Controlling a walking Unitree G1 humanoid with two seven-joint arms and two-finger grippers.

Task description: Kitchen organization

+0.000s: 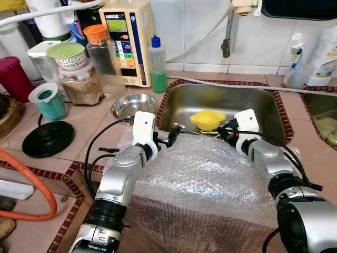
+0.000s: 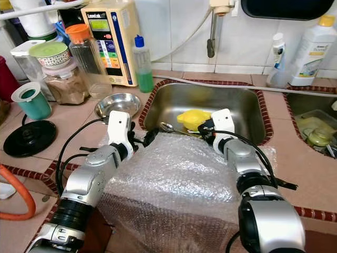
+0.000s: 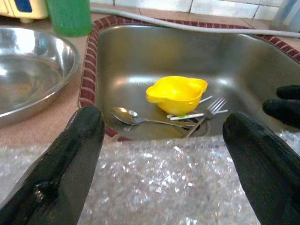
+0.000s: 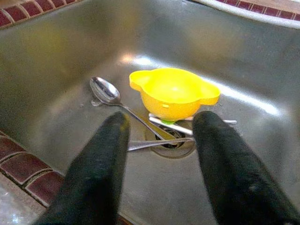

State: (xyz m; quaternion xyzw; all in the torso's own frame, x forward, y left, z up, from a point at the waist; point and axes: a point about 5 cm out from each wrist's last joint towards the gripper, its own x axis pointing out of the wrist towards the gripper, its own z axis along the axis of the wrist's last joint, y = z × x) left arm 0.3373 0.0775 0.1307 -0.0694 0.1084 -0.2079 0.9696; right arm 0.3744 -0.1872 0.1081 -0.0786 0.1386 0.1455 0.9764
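A yellow two-handled bowl (image 1: pixel 208 119) sits in the steel sink (image 1: pixel 174 95) over the drain. A spoon (image 3: pixel 124 115) and a fork (image 3: pixel 213 107) lie beside it on the sink floor. My left gripper (image 1: pixel 171 138) is open above the bubble wrap (image 1: pixel 200 174) at the sink's front left edge, its fingers pointing toward the spoon. My right gripper (image 1: pixel 226 129) is open too, held over the sink's front edge just short of the yellow bowl (image 4: pixel 173 91). Nothing is between either pair of fingers.
A shallow steel dish (image 1: pixel 132 104) lies left of the sink, with a green soap bottle (image 1: pixel 157 66) and a water unit (image 1: pixel 126 39) behind it. Jars, a teal cup (image 1: pixel 48 101), a black round base (image 1: pixel 47 138) and an orange hose (image 1: pixel 37 184) crowd the left counter. White bottles (image 1: pixel 324 55) stand at the right.
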